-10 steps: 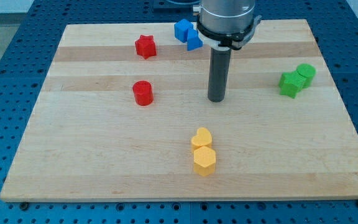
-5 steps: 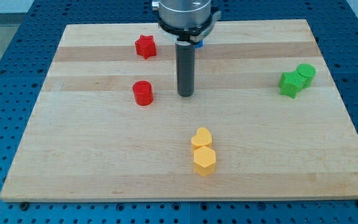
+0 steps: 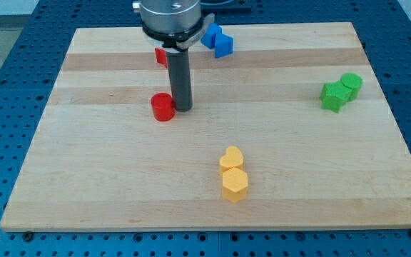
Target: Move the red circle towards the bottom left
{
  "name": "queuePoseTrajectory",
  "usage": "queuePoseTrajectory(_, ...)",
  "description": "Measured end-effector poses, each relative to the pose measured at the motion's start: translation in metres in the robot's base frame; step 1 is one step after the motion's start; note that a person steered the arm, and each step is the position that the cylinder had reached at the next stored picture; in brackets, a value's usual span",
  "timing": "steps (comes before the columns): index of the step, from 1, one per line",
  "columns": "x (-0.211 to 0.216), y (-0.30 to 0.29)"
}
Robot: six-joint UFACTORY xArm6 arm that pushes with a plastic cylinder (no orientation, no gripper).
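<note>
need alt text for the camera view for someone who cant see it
My tip sits right beside the red circle, on its right in the view, on a wooden board. A red star is partly hidden behind the arm; two blue blocks lie at the top, two green blocks right, two yellow blocks bottom centre.

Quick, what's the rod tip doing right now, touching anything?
My tip: no gripper, holds nothing; down on the board, right against the red circle, on its right side.
</note>
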State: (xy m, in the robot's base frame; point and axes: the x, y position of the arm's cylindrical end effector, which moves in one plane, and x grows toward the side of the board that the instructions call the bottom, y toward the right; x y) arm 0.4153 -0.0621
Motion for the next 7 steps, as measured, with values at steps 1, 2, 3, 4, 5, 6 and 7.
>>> queuePoseTrajectory(1, -0.002, -0.013)
queuePoseTrajectory(2, -0.009, -0.025)
queuePoseTrajectory(3, -0.015, -0.032)
queuePoseTrajectory(4, -0.015, -0.041)
queuePoseTrajectory(5, -0.015, -0.064)
queuePoseTrajectory(6, -0.015, -0.081)
queuePoseTrajectory(7, -0.007, -0.090)
